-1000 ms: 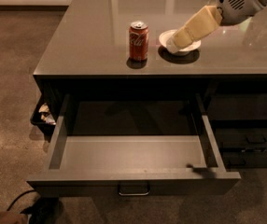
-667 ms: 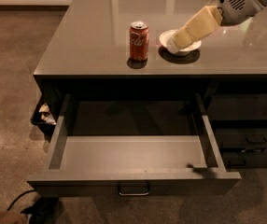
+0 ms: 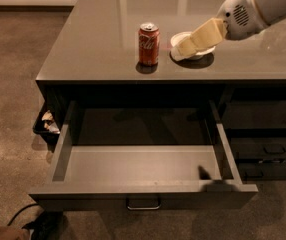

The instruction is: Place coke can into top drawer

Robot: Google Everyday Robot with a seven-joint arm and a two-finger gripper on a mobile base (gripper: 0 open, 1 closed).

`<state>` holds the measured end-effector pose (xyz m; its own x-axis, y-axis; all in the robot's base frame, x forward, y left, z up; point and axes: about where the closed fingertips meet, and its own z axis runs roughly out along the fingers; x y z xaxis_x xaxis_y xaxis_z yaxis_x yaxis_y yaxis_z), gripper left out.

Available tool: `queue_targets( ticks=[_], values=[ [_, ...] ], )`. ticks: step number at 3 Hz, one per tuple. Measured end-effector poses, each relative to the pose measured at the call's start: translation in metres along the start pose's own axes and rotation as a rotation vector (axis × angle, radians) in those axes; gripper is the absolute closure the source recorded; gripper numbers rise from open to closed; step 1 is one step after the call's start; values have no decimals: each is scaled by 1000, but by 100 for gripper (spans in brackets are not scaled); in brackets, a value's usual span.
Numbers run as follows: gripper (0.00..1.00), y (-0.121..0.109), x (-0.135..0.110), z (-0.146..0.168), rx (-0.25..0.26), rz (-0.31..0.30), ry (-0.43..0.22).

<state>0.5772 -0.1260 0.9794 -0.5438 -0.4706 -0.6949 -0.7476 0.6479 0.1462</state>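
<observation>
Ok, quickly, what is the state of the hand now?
Hand: above the white bowl, right of the coke can, not holding the can; open or closed cannot be told.

The coke can [image 3: 148, 44] is standing upright on the grey countertop [image 3: 98, 44], a little back from its front edge. It is showing a red body with white script lettering and a silver top, and it is casting a small dark shadow around its base. The top drawer [image 3: 83, 200] is sitting pulled far out at 6 o'clock from the can, below the counter's front edge. It is wide, shallow and grey, with its floor and side walls lying open to view. Its flat front is carrying a small metal loop handle [image 3: 143, 204] at the middle. The gripper [image 3: 182, 47] is hanging at 3 o'clock from the can, near it but apart.
</observation>
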Motion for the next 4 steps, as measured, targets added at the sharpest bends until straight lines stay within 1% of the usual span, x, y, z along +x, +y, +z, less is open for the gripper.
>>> queue_targets(
  ticks=[1,2,3,4],
  values=[
    [0,-19,16,41,6,98,-77],
    [0,-17,42,66,24,200,-149],
    [0,-8,69,87,38,282,-231],
    [0,-19,51,97,82,287,-366]
  ],
)
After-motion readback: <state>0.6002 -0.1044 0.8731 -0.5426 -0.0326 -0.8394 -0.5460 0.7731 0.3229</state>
